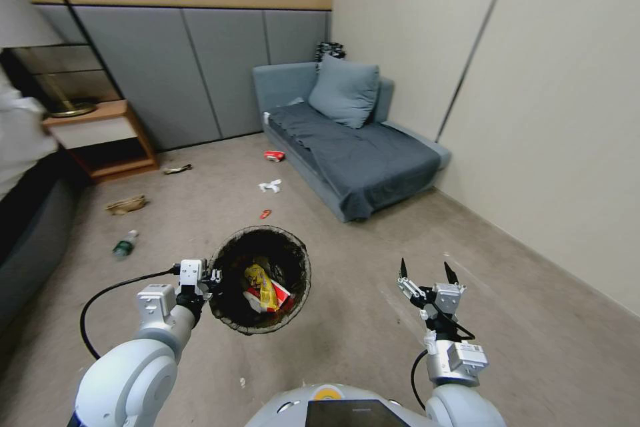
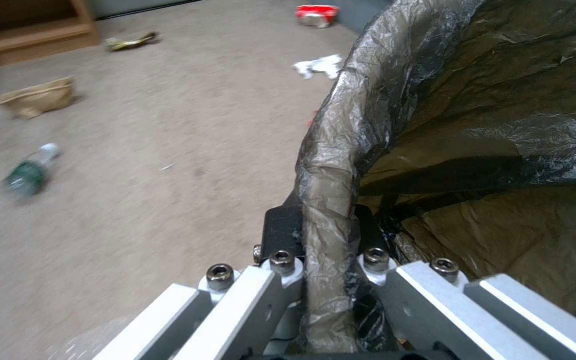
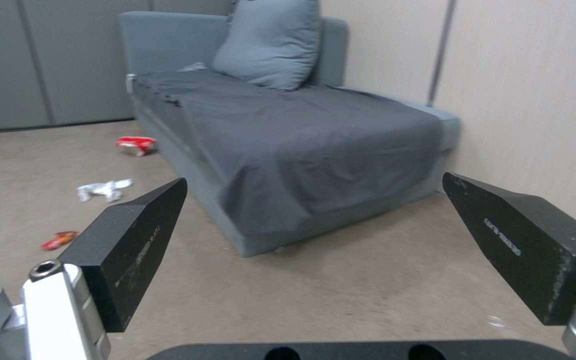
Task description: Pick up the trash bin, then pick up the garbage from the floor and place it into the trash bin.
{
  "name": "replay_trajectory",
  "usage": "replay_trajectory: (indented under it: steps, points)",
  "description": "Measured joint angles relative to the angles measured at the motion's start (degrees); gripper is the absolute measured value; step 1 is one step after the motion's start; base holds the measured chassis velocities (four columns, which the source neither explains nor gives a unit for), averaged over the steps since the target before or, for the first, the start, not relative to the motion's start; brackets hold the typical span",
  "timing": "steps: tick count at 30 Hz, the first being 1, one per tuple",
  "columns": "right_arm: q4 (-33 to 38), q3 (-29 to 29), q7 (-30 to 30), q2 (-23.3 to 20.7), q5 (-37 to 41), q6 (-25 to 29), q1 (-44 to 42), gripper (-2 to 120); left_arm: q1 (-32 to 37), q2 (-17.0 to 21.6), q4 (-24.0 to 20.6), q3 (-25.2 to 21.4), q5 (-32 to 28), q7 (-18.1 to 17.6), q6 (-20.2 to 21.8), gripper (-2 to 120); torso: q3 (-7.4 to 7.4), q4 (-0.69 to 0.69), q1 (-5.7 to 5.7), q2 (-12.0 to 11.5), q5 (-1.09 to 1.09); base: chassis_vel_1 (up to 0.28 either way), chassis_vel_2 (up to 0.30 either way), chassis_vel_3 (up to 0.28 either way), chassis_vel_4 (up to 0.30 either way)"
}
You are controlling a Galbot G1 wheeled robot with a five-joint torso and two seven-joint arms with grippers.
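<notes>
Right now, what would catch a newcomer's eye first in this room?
The trash bin, held up by its bag-lined rim in the left tool, with yellow and red wrappers inside. The right tool hangs open and empty. Litter dots the floor toward the grey sofa: a green bottle, white paper.

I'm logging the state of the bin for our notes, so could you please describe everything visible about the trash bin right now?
The small round trash bin is lined with a crinkled dark brown-black plastic bag folded over its rim. Its mouth faces the head camera. The left end effector is clamped on the rim, one finger outside and the other inside the liner, and no other support is visible. Inside lie a yellow wrapper and red-and-white packets. The open right end effector is apart from it.
</notes>
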Motion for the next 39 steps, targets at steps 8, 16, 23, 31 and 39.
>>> replay_trajectory:
  steps: [8,16,23,31,39]
  points:
    - [-0.1,0.1,0.2,-0.3,0.7,-0.4,0.3,100,0.2,-0.1,0.0,0.0,0.0,0.0,0.0,1,0.00,0.00,0.00,0.0,0.00,0.096,0.097,0.097,0.096]
    - [-0.2,0.1,0.5,-0.5,0.9,-0.6,0.4,100,0.4,-0.1,0.0,0.1,0.1,0.0,0.0,1,0.00,0.01,0.00,0.0,0.00,0.097,0.105,0.102,0.090]
    - [-0.2,0.1,1.3,-0.6,1.0,-1.8,0.4,100,0.7,-0.2,0.0,0.1,0.1,0.0,0.0,1,0.00,0.00,0.00,0.0,0.00,0.050,0.044,0.041,0.047]
    - [0.0,0.0,3.4,-0.6,1.2,-3.6,0.4,100,1.1,-0.3,0.0,0.0,0.2,0.1,0.0,1,0.00,-0.01,-0.01,0.0,0.00,-0.005,0.005,0.008,-0.007]
    - [0.1,-0.2,3.8,-0.6,1.2,-4.0,0.6,100,1.3,-0.4,0.0,-0.2,0.3,0.1,0.0,1,0.00,-0.01,0.00,0.0,-0.01,-0.121,0.127,0.125,-0.118]
